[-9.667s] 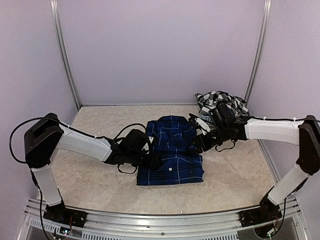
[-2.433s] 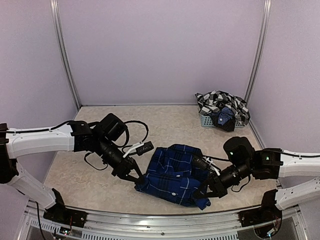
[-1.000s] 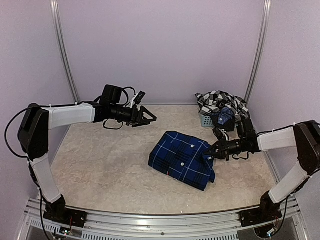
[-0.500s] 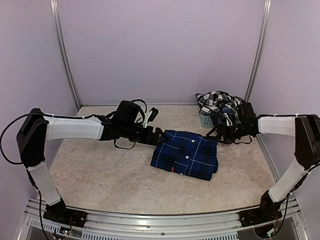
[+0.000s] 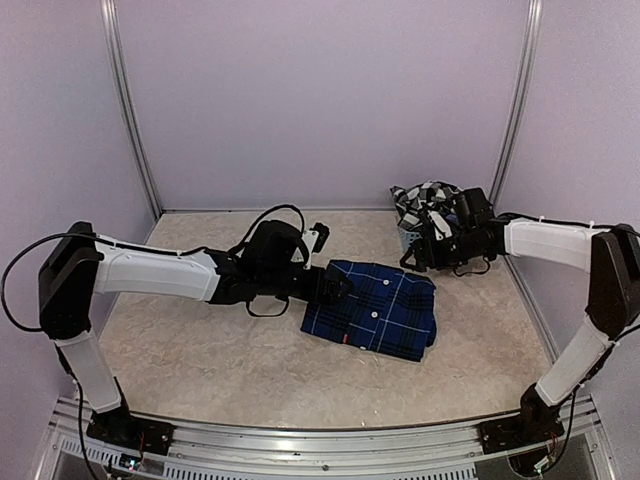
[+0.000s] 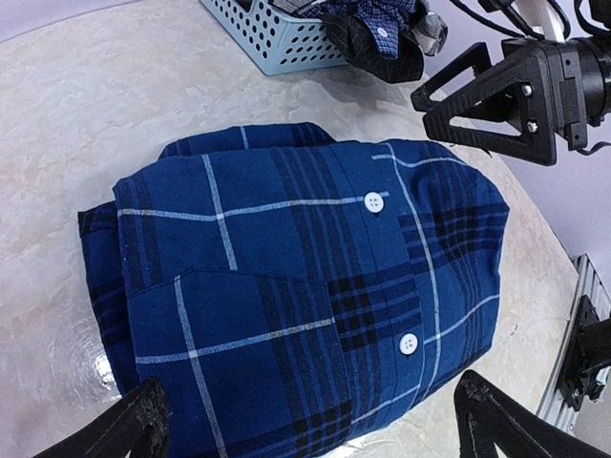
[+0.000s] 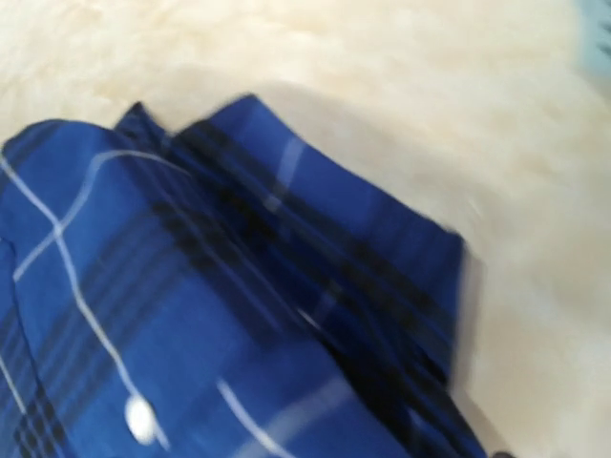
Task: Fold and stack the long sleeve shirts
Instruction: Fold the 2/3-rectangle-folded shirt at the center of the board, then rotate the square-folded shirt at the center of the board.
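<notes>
The navy plaid shirt [image 5: 372,310] lies folded on the table, buttons up, and fills the left wrist view [image 6: 296,286]. My left gripper [image 5: 335,287] is open at the shirt's far-left edge, and its two fingertips [image 6: 143,425] stand wide apart above the shirt. My right gripper [image 5: 418,256] is open and empty just beyond the shirt's far-right corner, next to the basket. It also shows in the left wrist view [image 6: 458,100]. The black-and-white checked shirt [image 5: 428,195] is bunched in the basket. The right wrist view is blurred and shows the navy shirt [image 7: 239,315] on the table.
The grey-blue mesh basket [image 5: 410,240] stands at the back right, with dark cloth hanging over its rim [image 6: 382,33]. Purple walls and metal posts close the table on three sides.
My left gripper has moved right, up to the navy shirt's edge. My right gripper has moved left. The shirt has stayed put.
</notes>
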Robot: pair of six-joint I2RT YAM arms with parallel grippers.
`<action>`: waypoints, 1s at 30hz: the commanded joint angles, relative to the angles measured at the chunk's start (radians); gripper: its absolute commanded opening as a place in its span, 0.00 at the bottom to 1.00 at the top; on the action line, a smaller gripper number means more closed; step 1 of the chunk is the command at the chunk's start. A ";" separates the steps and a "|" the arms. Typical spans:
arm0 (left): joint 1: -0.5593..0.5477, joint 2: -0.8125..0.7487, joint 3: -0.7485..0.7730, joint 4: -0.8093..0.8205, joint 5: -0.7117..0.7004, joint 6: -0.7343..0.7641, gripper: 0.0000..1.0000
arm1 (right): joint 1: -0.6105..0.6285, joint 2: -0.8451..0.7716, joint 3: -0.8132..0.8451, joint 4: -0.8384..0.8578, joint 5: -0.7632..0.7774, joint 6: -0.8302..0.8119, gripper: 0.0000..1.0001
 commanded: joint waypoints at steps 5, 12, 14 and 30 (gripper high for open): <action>-0.034 0.078 -0.016 0.030 -0.216 -0.019 0.99 | 0.034 0.209 0.169 -0.043 -0.028 -0.191 0.80; -0.041 0.087 -0.062 0.049 -0.249 -0.036 0.99 | 0.036 0.329 0.229 -0.099 -0.180 -0.267 0.79; -0.042 0.088 -0.068 0.049 -0.256 -0.036 0.99 | 0.035 0.331 0.216 -0.090 -0.219 -0.263 0.75; -0.040 0.021 -0.122 -0.021 -0.383 -0.041 0.99 | 0.102 0.141 -0.044 0.063 -0.312 -0.050 0.28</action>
